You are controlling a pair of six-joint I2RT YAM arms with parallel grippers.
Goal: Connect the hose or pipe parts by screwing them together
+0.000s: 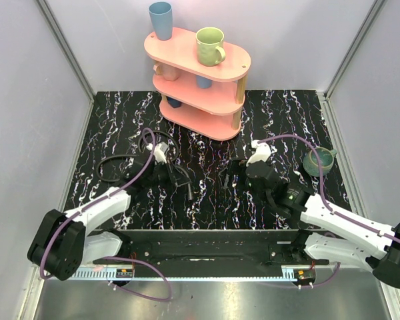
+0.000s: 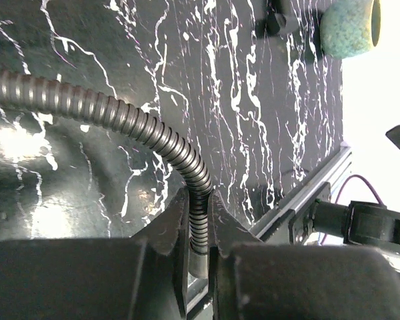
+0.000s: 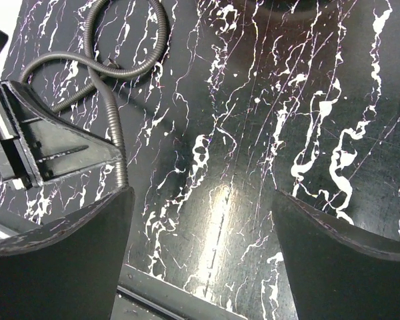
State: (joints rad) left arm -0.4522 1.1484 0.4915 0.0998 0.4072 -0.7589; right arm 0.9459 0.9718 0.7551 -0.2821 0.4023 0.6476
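Black ribbed hose (image 2: pixel 120 115) is clamped tight in your left gripper (image 2: pixel 199 203); your right gripper (image 3: pixel 203 220) stands wide open over the marbled desk (image 3: pixel 253 100), holding nothing.

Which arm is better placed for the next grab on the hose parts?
Right. The left pincer is shut on the hose and probably serves best as the holder. The right pincer is open and empty over the table, so it is free to reach.
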